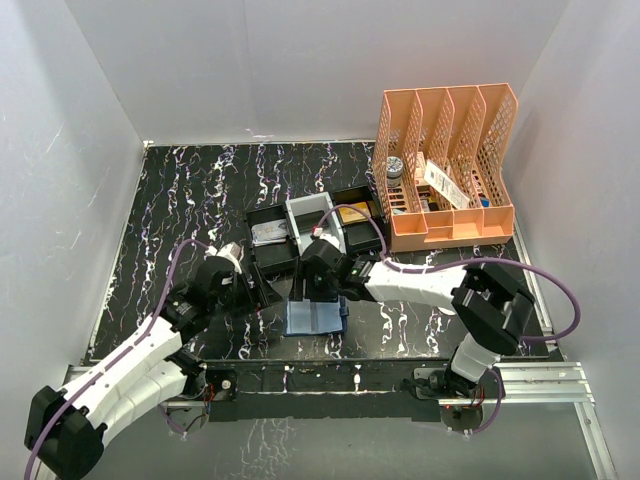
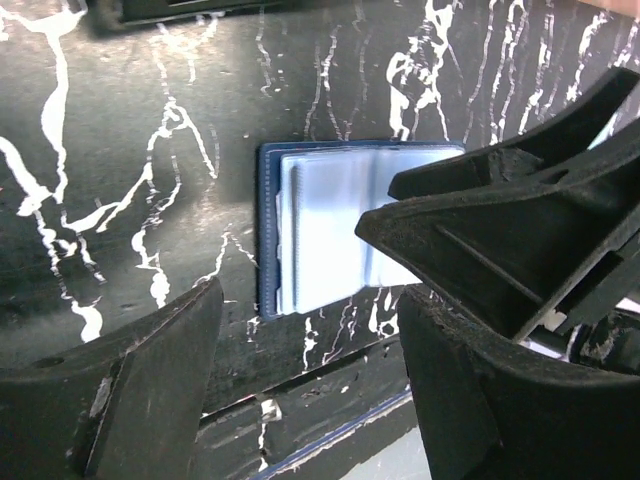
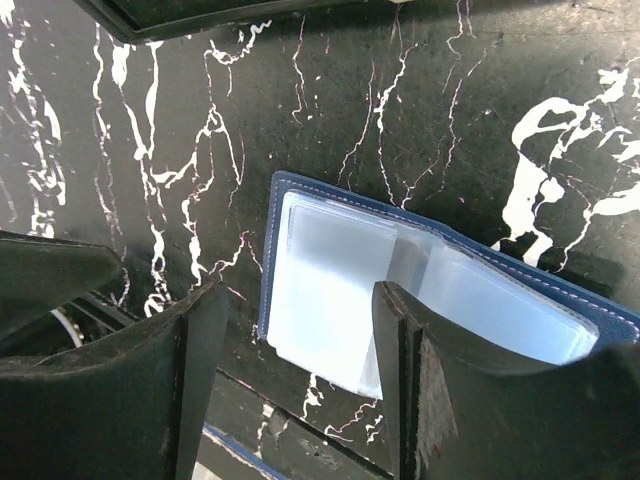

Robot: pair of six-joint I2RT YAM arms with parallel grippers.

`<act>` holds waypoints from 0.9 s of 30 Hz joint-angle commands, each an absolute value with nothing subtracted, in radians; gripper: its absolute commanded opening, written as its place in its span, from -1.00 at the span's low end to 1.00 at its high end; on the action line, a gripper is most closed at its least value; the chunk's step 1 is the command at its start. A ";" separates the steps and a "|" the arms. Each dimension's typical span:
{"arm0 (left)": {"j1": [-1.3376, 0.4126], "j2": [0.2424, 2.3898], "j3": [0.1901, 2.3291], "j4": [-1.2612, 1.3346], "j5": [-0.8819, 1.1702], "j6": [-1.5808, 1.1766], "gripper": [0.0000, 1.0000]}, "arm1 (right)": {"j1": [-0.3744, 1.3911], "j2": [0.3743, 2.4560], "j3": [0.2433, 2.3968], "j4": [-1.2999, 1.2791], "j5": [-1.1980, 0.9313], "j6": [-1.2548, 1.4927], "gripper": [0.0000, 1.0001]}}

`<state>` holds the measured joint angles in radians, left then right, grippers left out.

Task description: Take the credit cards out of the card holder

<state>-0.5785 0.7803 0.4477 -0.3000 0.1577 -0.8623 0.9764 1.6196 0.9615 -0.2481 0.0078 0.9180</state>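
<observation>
The card holder (image 1: 314,318) lies open and flat near the table's front edge, navy outside with pale blue-grey sleeves inside. It also shows in the left wrist view (image 2: 325,225) and the right wrist view (image 3: 330,275). No card shows clearly in its sleeves. A grey-silver credit card (image 1: 268,234) lies in the left compartment of the tray. My right gripper (image 1: 318,290) (image 3: 300,295) is open just above the holder, one finger (image 3: 415,380) over its middle fold. My left gripper (image 1: 258,290) (image 2: 310,300) is open and empty just left of the holder.
A black-and-white compartment tray (image 1: 300,212) stands behind the holder, with a tan-gold block (image 1: 352,213) in its right part. An orange file rack (image 1: 445,165) with small items stands at the back right. The right arm's fingers (image 2: 520,220) fill the right of the left wrist view.
</observation>
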 commanded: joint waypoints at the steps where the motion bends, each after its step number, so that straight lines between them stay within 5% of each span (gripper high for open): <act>1: -0.583 0.741 0.494 -0.387 0.065 -0.877 0.39 | 1.019 1.660 1.049 -0.352 0.128 0.899 0.19; 14: -0.583 0.730 0.503 -0.399 0.052 -0.880 0.40 | 1.092 1.814 1.178 -0.468 0.218 0.913 0.35; 27: -0.583 0.725 0.505 -0.400 0.060 -0.878 0.40 | 1.098 1.791 1.093 -0.350 0.155 0.933 0.17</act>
<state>-0.5793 0.7315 0.4732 -0.3832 0.0612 -0.8761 1.1042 1.8225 1.1641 -0.4484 0.2123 0.9150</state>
